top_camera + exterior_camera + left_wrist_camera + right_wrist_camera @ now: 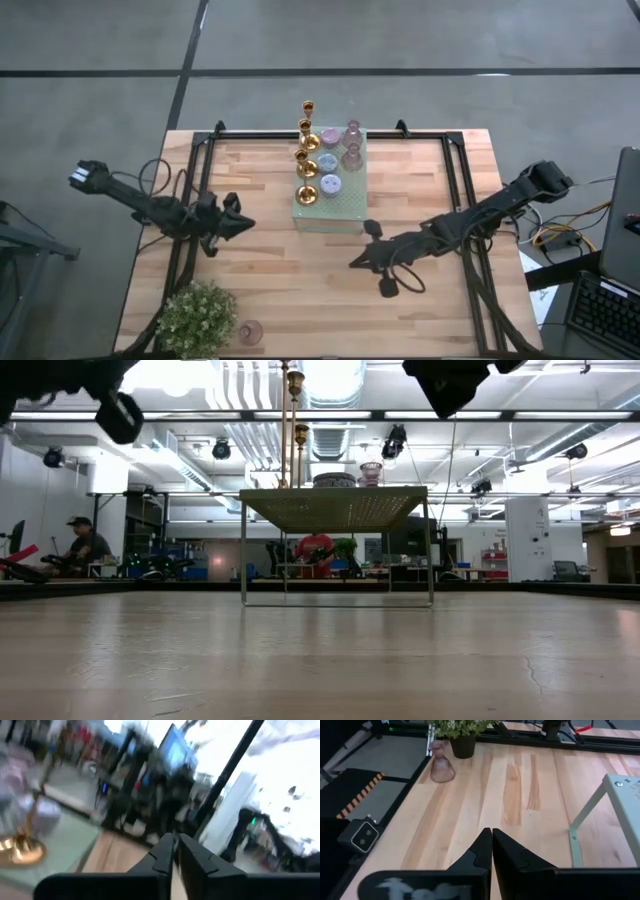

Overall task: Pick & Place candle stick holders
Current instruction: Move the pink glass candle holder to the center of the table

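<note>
Closest to the overhead camera, both dark arms hang above the wooden tabletop (270, 290), neither carrying anything. On the left, the left gripper (246, 226) points toward the middle of the tabletop, just left of the pale green perforated stand (345, 212); its own wrist view shows its jaws (174, 851) clenched together with nothing between them. On the right, the right gripper (354, 262) sits in front of the stand's near right corner, and its wrist view shows its jaws (491, 851) pressed shut and empty too, held over bare wood.

Most of the candle stick holders stand on top of the stand. A row of gold candlesticks (306, 160) runs down its left edge, the farthest one at the stand's back edge. Beside them, toward the right, are small squat holders (331, 183) in pale blue and lilac, and pink glass holders (352, 155) farther back. In the low view the stand appears as a raised perforated platform on thin legs, with the gold stems rising from its top.

One pink holder (250, 331) stands apart at the near left of the tabletop, just beside the bushy potted plant (196, 318); the right wrist view shows it as a ribbed, bell-shaped pink glass piece (441, 765) next to the plant's dark pot.

People sit at desks in the room behind.
</note>
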